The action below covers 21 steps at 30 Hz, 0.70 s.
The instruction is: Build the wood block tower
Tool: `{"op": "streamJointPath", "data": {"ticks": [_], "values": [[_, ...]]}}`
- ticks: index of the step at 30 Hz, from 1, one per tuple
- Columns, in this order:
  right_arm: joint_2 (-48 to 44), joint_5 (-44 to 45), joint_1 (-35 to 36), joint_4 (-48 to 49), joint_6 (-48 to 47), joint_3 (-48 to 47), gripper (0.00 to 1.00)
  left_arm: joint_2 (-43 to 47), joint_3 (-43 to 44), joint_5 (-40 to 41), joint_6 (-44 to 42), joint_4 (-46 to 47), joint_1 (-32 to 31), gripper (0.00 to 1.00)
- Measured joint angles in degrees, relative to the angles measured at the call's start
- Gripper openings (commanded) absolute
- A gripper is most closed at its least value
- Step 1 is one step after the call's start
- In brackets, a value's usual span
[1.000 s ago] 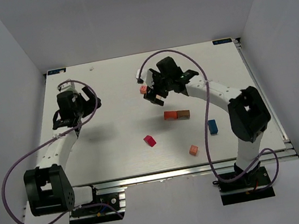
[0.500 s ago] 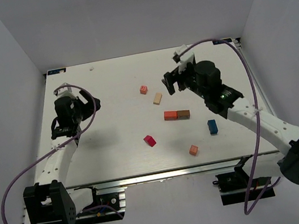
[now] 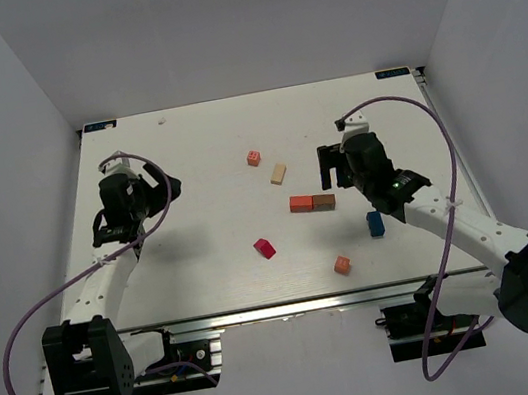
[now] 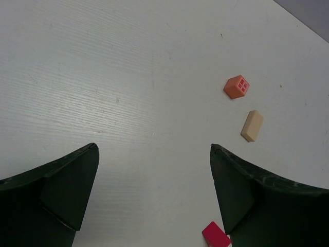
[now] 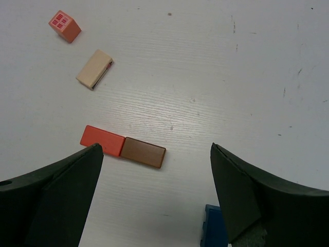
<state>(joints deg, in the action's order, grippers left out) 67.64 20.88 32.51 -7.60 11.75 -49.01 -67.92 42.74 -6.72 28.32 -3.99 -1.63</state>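
Top external view, Ana: how do the pincers stand?
Ben: Both gape wide and hold nothing. The right pincer (image 3: 329, 164) hovers just right of the brown bar (image 3: 324, 202); the left pincer (image 3: 166, 186) is well to its left.
Ana: And the blocks?
Ben: They lie unstacked on the bench (image 3: 203, 258). The orange-red bar (image 3: 300, 204) touches the brown bar end to end. The tan bar (image 3: 278, 173) and pink-orange cube (image 3: 253, 158) lie beyond it. The magenta-red block (image 3: 265, 248), salmon cube (image 3: 342, 264) and blue block (image 3: 376, 223) lie nearer.
Ana: Anything cut off?
Ben: The wrist views clip the blue and magenta-red blocks.
Ana: Changed?
Ben: A second ago the right pincer covered the tan bar.
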Motion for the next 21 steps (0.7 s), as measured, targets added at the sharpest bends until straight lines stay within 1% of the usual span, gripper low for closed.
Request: {"op": "streamJointPath", "data": {"ticks": [11,21], "values": [[1.8,-1.8,-1.5,-2.9,3.0,-0.4,0.89,0.0,-1.0,-1.2,0.0,0.2,0.0,0.98],[2.3,-5.4,-8.0,-6.5,6.3,-0.7,0.89,-1.7,-0.9,-3.3,0.3,2.6,0.0,0.98]]}}
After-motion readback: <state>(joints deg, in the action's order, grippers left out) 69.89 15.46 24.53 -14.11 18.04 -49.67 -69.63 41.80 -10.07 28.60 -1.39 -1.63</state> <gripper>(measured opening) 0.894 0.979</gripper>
